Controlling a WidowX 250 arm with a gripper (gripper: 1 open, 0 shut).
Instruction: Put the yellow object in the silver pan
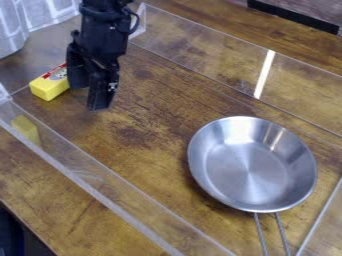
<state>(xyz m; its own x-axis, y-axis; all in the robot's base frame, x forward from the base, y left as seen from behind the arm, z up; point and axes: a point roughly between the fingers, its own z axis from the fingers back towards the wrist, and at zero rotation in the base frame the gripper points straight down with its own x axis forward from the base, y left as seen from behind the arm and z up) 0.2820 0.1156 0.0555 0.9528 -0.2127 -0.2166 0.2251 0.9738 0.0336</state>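
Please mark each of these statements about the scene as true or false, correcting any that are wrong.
1. The silver pan holds the yellow object. False: the yellow object lies on the wooden table, outside the pan.
2. The end effector is nearer to the yellow object than to the pan. True.
3. The pan is turned upside down. False: it stands upright, with its inside facing up.
4. The yellow object has some red on it. True.
5. The pan's handle points toward the yellow object. False: it points away, toward the bottom edge of the picture.
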